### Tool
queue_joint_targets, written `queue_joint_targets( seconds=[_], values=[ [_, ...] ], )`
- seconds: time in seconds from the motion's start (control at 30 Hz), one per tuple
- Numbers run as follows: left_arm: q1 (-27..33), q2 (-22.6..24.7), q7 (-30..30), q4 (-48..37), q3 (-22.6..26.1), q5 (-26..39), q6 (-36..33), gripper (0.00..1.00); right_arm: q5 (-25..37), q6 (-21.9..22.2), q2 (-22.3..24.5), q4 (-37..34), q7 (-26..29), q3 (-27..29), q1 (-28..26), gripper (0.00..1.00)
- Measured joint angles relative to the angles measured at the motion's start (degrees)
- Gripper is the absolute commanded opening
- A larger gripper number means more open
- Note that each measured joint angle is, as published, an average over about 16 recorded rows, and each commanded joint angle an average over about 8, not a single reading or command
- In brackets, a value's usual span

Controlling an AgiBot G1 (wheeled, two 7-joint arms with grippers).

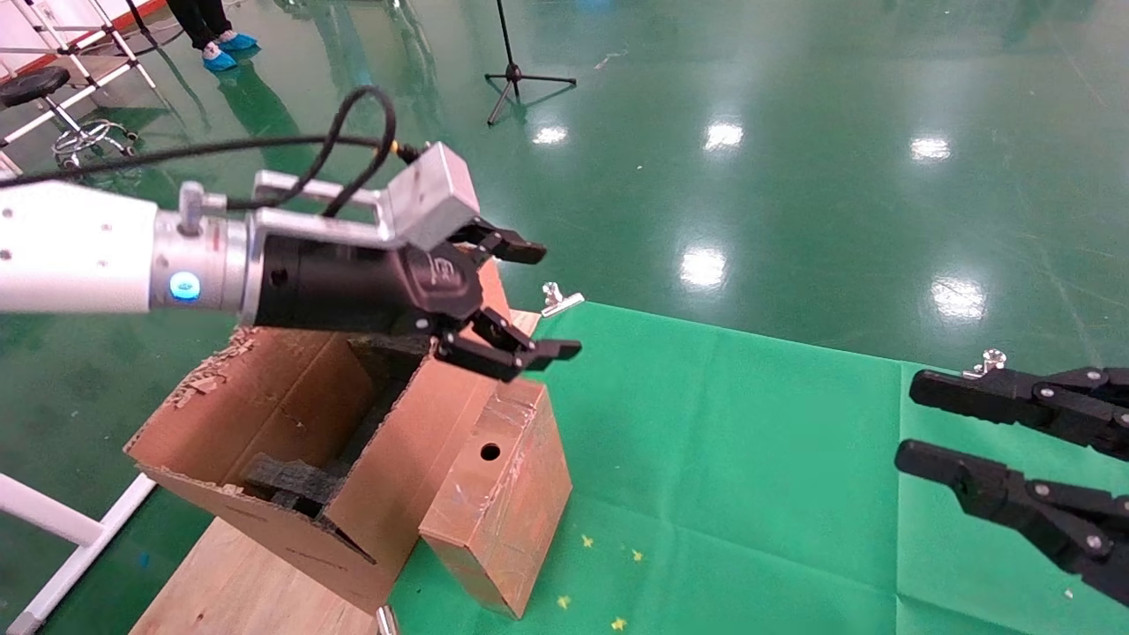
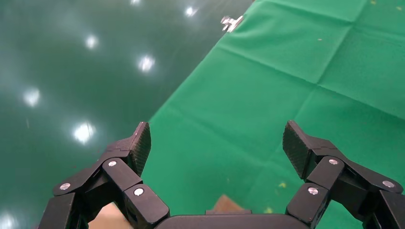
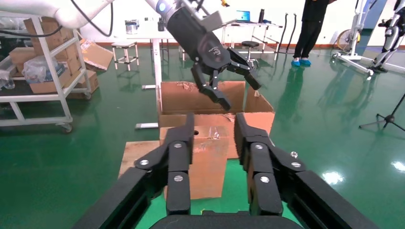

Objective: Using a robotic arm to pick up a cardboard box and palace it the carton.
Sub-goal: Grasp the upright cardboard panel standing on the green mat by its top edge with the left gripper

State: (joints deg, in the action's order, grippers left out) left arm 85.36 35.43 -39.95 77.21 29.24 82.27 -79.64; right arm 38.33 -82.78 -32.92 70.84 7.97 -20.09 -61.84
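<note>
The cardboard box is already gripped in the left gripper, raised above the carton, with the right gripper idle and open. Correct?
No. The left gripper is open and empty above the carton; the head view shows the cardboard box still on the green mat beside it. The right gripper is open and idle.

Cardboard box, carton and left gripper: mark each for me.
cardboard box [image 1: 498,494]: head view, taped face below the round hole.
carton [image 1: 282,401]: head view, inner wall of the near flap.
left gripper [image 1: 529,300]: head view, midway between the open fingertips.

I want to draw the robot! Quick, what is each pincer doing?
Left pincer: open, empty, above the carton.
Right pincer: open, empty, over the green cloth.
</note>
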Motion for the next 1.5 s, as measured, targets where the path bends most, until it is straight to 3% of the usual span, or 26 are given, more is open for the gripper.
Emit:
queue_joint_targets(
  seconds=[0.37, 0.63, 1.0, 1.5],
  values=[
    [11.10, 4.41, -29.51, 0.04, 11.02, 13.72, -8.71, 1.00, 0.00, 0.00, 0.00, 0.00, 0.00, 0.00, 0.00, 0.00],
    [17.01, 6.87, -41.87, 0.32, 20.01, 16.61, -10.42, 1.00, 0.00, 0.00, 0.00, 0.00, 0.00, 0.00, 0.00, 0.00],
    [20.96, 7.95, -45.73, 0.51, 29.94, 12.81, -10.01, 1.00, 0.00, 0.00, 0.00, 0.00, 0.00, 0.00, 0.00, 0.00],
    [23.65, 9.05, -45.68, 0.58, 39.86, 9.79, -9.44, 1.00, -0.01, 0.01, 0.00, 0.00, 0.00, 0.00, 0.00, 0.01]
  ],
)
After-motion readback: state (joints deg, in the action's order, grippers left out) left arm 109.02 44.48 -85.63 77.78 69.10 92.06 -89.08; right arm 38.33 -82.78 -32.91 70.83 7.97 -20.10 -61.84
